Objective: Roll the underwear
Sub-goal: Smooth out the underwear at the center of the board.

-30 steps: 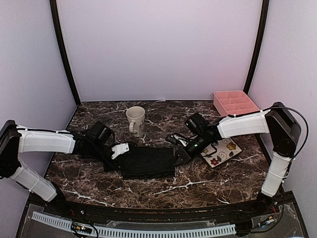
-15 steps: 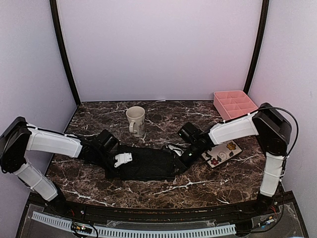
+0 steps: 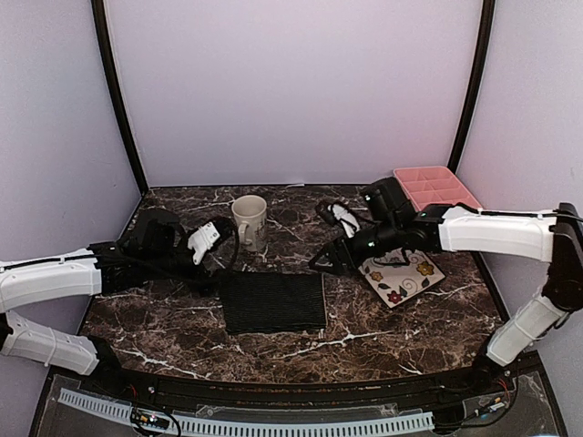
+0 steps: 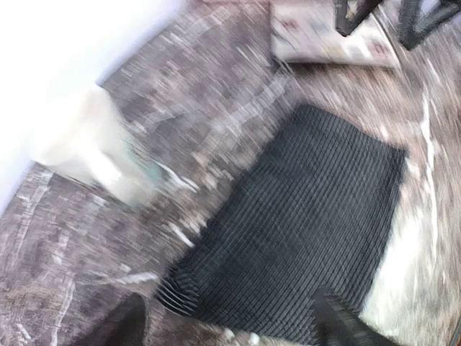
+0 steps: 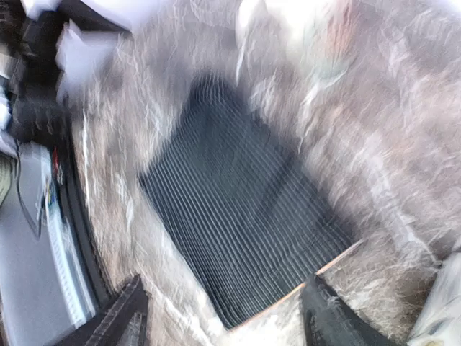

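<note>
Underwear [image 3: 273, 301]: black, flat on table [image 3: 383, 339] | left hand [image 4: 232, 326]: open, empty, above-left | right hand [image 5: 225, 317]: open, empty, above-right

The left gripper [image 3: 217, 253] has let go of the black underwear [image 3: 273, 302] and drawn up and back. The cloth now lies below and ahead of its spread fingers, and the mug [image 3: 249, 221] is just beside it. The right gripper [image 3: 330, 255] has likewise lifted away, jaws apart. The underwear, stretched between the 2 grippers 1 second ago, now lies free as a narrower, neater rectangle.
</note>
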